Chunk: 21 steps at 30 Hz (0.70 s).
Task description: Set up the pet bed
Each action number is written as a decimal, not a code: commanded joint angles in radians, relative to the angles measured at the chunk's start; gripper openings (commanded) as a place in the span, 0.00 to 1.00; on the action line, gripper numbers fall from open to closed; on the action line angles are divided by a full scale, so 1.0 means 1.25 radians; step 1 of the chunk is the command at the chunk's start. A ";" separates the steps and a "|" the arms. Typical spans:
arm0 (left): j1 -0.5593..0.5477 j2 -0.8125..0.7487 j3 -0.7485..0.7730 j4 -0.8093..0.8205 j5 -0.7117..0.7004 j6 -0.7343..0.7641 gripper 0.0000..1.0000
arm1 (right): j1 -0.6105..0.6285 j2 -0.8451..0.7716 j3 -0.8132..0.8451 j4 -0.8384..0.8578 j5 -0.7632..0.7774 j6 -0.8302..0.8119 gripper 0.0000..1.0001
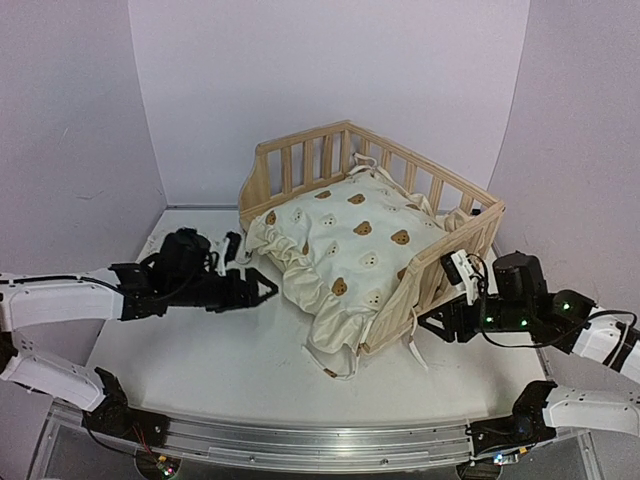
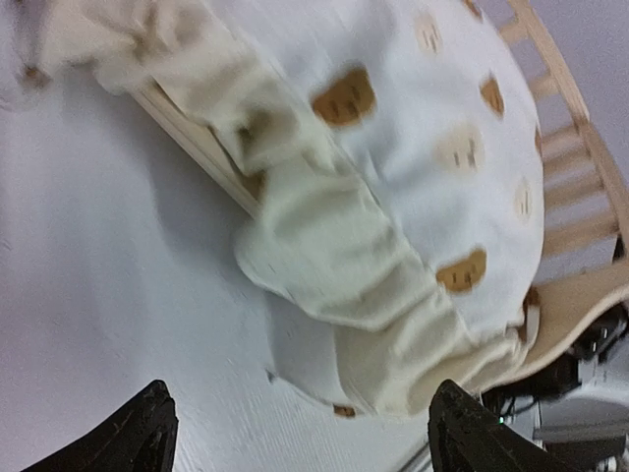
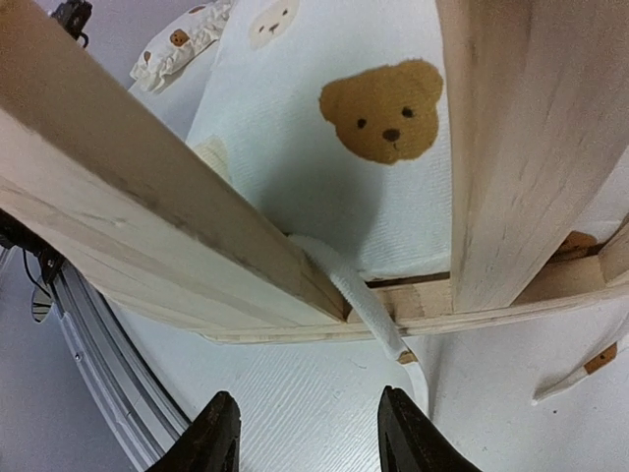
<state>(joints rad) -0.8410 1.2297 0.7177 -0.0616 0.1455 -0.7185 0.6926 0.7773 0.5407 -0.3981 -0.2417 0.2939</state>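
The light pine bed frame [image 1: 300,160] with slatted rails stands at the middle back of the table. The cream bear-print ruffled cushion [image 1: 350,240] lies in it and spills over the open front onto the table. My left gripper [image 1: 268,290] is open and empty, just left of the cushion's ruffled edge [image 2: 324,256]. My right gripper [image 1: 432,322] is open and empty beside the frame's right rail [image 3: 147,206], close to a cushion tie [image 3: 354,295] that hangs out between the slats. A small bear-print piece, maybe the pillow [image 3: 182,44], shows far left in the right wrist view.
White table top [image 1: 200,360] with purple-grey walls around. A metal rail [image 1: 320,445] runs along the near edge by the arm bases. A second tie end [image 3: 580,369] lies on the table right of the frame.
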 commanded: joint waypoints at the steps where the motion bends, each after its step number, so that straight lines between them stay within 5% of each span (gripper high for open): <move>1: 0.201 -0.040 0.012 0.077 0.029 0.028 0.90 | 0.001 -0.026 0.051 0.006 0.015 -0.018 0.49; 7: 0.325 0.176 0.104 0.286 0.141 -0.034 0.93 | 0.001 -0.035 0.065 -0.003 -0.006 -0.007 0.44; 15: 0.350 0.440 0.312 0.305 0.111 0.045 0.87 | 0.001 -0.084 0.071 -0.015 0.005 -0.002 0.44; 21: 0.363 0.527 0.346 0.306 0.109 0.013 0.78 | 0.001 -0.109 0.076 -0.034 0.014 -0.004 0.43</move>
<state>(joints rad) -0.3973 1.8523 1.1000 0.2718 0.2855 -0.7029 0.6926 0.6697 0.5892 -0.4442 -0.2417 0.2882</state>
